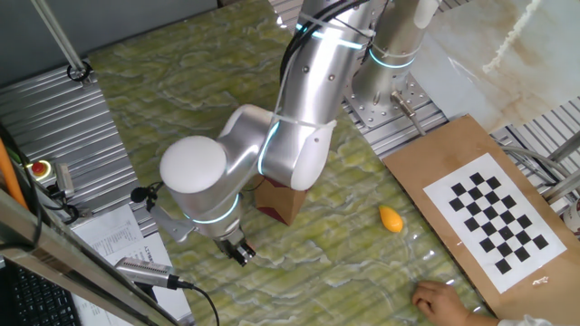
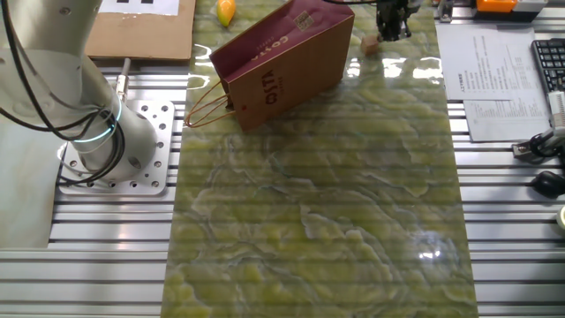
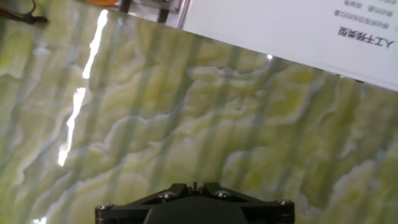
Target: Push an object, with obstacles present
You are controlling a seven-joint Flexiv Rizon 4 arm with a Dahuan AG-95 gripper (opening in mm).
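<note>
Other fixed view: gripper (image 2: pixel 388 25), its opening impossible to judge, hovers just beside the lump (image 2: pixel 368 43) near the bag (image 2: pixel 287 62); push seemingly not yet done.

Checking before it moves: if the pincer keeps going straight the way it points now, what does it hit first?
Probably just the green marbled mat. The pincer points down at it, and the hand view shows only bare mat ahead. The small pink lump sits beside it, though depth there is hard to judge.

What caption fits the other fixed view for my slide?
Gripper poised beside the small pinkish lump at the mat's far edge, with the COSTA bag lying alongside.
</note>
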